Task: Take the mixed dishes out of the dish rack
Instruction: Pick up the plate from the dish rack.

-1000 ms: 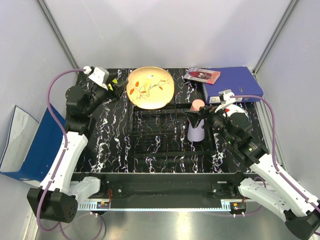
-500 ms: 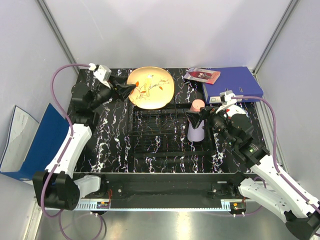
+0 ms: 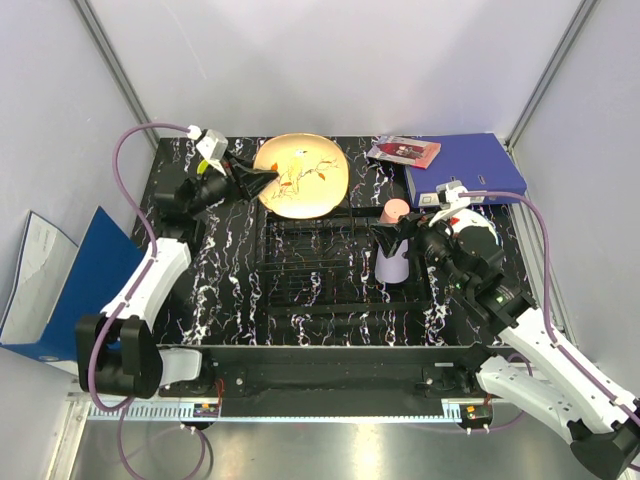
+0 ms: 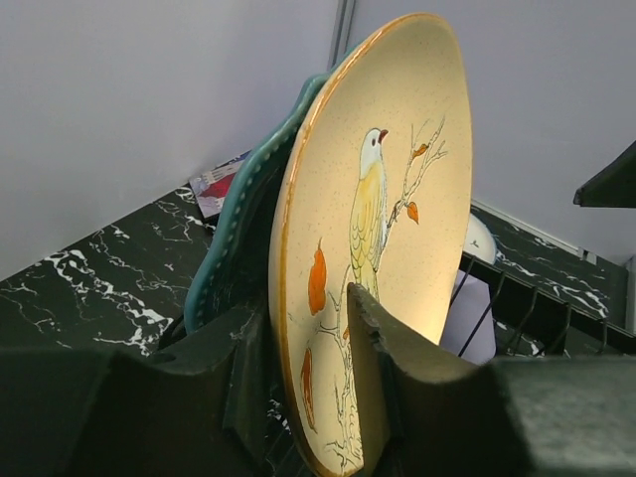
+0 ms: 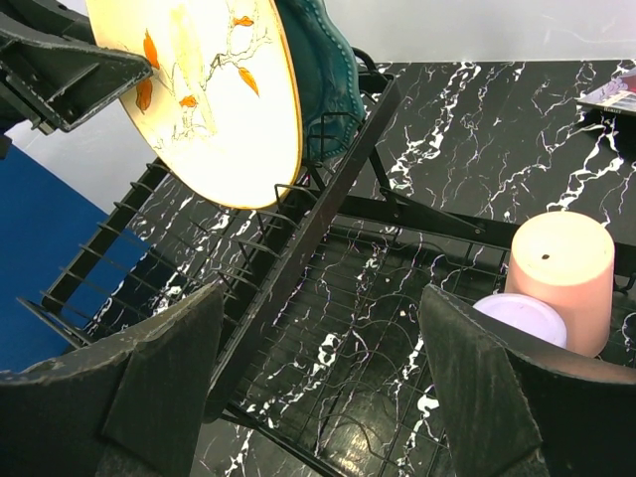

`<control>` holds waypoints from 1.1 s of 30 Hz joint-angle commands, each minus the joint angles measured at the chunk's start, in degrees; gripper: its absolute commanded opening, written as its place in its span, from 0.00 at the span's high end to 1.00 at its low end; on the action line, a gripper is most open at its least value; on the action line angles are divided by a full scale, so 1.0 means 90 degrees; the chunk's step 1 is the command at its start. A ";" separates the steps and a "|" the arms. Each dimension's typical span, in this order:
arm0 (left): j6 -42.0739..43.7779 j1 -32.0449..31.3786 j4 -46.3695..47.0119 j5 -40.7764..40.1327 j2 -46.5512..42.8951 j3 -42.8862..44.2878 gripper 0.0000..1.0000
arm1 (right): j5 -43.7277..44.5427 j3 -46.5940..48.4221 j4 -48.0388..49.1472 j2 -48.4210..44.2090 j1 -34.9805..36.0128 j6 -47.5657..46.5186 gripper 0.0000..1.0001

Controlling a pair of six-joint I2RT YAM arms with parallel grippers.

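Observation:
The cream-orange plate [image 3: 300,175] with a bird drawing stands upright at the back of the black wire dish rack [image 3: 320,290]. The teal scalloped plate [image 4: 238,229] stands right behind it. My left gripper [image 3: 258,180] grips the cream-orange plate's [image 4: 397,219] left rim, one finger on each face. My right gripper [image 3: 385,235] is open and empty over the rack floor [image 5: 328,199], beside the upside-down pink cup [image 3: 396,210] and the lavender cup [image 3: 392,262]. Both cups show at the right of the right wrist view, pink [image 5: 556,268] and lavender [image 5: 522,318]. The yellow bowl and white plate are partly out of view.
A blue binder [image 3: 465,160] and a small red-patterned booklet [image 3: 403,151] lie at the table's back right. Another blue binder [image 3: 70,290] leans outside the table's left edge. Grey walls close in the back and both sides.
My left arm has swung right from the table's back left corner, and its gripper now sits on the cream-orange plate's left rim. The plate and my right arm have hardly moved.

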 commanded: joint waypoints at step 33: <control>-0.0452 0.0010 0.0426 -0.1519 -0.1821 0.0444 1.00 | 0.0017 0.0081 0.0575 0.0229 0.0020 0.0113 0.13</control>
